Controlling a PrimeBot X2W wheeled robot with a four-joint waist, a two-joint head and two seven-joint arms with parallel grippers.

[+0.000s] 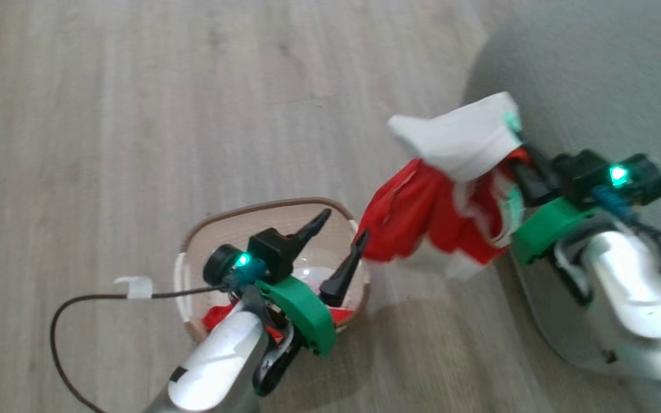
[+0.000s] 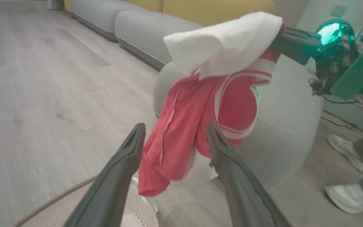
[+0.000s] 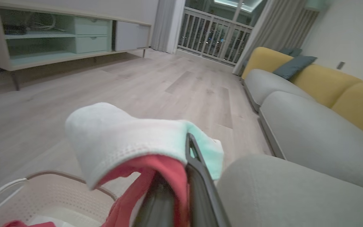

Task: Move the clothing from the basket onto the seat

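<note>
The clothing [image 1: 439,195], red with a white sleeve, hangs in the air between the basket and the seat, and my right gripper [image 1: 523,166] is shut on its upper right end. In the right wrist view the fabric [image 3: 121,135] drapes over my gripper [image 3: 176,164]. My left gripper [image 1: 343,226] stands open over the cream basket [image 1: 273,203], its fingertip close to the garment's lower left edge, holding nothing. The left wrist view shows the clothing [image 2: 200,104] hanging beyond my open fingers [image 2: 131,151]. Some red fabric [image 1: 216,315] lies in the basket under my left forearm. The grey-green seat [image 1: 594,69] is at the right.
A long grey and yellow sofa [image 3: 310,126] runs behind the seat [image 3: 279,189]. A low cabinet [image 3: 58,37] stands across the wooden floor. A person's white shoes [image 2: 348,151] are beside the seat [image 2: 282,126]. A dark cable [image 1: 78,304] loops left of the basket.
</note>
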